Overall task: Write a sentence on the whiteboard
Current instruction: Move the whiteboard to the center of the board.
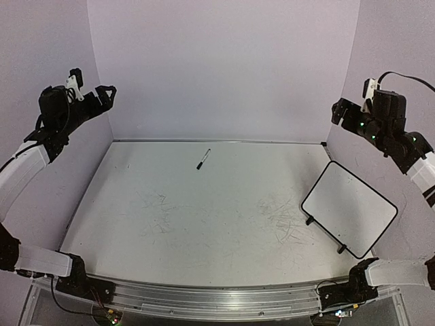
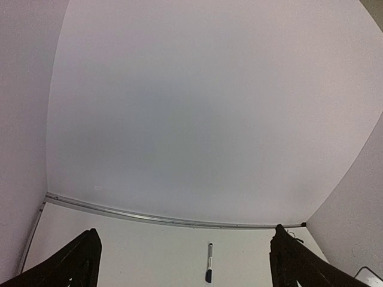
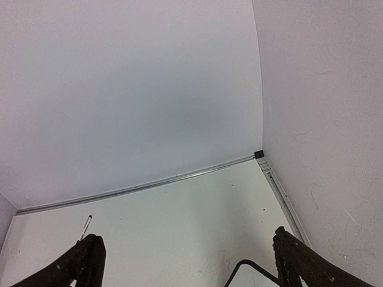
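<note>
The small black-framed rectangular whiteboard [image 1: 350,209], unwritten, is located on the scuffed white counter [image 1: 204,217] below the released right end effector [image 1: 338,112], whereas the slim black-and-white marker pen [image 1: 203,159], long axis nearly fore-aft, is judged nearer the released left end effector [image 1: 105,95].

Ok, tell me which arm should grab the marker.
Probably left. The marker lies slightly left of centre; the open left gripper frames it in its wrist view. The right gripper, also open, hangs by the whiteboard.
</note>
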